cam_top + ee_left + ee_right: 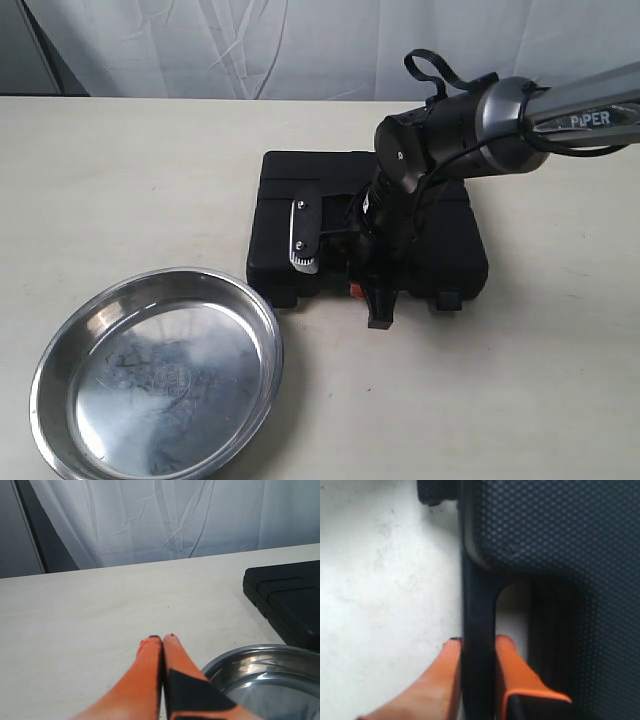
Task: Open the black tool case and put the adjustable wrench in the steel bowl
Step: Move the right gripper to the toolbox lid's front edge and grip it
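Note:
The black tool case lies flat with its lid down in the middle of the table, so the adjustable wrench is hidden. My right gripper reaches over the lid to the case's front edge. In the right wrist view the right gripper is shut on the case's black handle bar, one orange finger on each side. The steel bowl stands empty at the front left, close to the case's corner. My left gripper is shut with nothing in it, hovering beside the bowl's rim; the case is beyond.
One latch shows on the case's front edge, right of the handle. The pale tabletop stretches to the left and to the front right. A white curtain hangs behind the table's far edge.

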`<control>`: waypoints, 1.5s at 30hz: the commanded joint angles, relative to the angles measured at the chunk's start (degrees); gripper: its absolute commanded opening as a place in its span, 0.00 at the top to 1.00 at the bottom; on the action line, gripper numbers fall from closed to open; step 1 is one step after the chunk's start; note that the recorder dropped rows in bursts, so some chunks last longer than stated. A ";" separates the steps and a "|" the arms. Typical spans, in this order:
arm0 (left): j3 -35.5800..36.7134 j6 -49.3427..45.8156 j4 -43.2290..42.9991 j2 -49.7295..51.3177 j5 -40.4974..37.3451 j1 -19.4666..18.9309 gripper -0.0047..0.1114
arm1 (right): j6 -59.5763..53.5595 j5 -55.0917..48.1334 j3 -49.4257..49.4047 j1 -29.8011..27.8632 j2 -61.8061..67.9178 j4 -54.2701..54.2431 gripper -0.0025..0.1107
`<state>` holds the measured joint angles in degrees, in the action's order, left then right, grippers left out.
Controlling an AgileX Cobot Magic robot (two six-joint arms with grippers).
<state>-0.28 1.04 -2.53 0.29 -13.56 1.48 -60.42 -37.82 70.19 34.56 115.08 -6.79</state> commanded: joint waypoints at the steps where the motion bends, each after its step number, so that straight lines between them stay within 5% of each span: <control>1: 0.28 0.03 -0.16 -0.29 0.16 0.34 0.96 | 0.67 -1.46 0.40 -0.25 -0.24 0.30 0.66; 5: 0.28 0.03 -0.16 -0.29 0.16 0.34 0.96 | 0.67 -1.68 0.40 -0.25 -0.24 1.38 0.62; 13: 0.28 0.03 -0.16 -0.29 0.16 0.34 0.96 | 1.94 -1.83 0.40 -0.25 -0.24 3.09 0.82; 22: 0.28 0.03 -0.16 -0.29 0.16 0.34 0.96 | 2.15 -1.83 0.40 -0.25 -1.26 3.84 0.68; 45: 0.28 0.03 -0.16 -0.29 0.16 0.34 0.96 | 2.15 1.27 0.40 -0.25 -1.57 3.90 0.68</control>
<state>-0.28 1.04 -2.53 0.29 -13.56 1.48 -58.30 -38.16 70.19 34.56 114.13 -3.23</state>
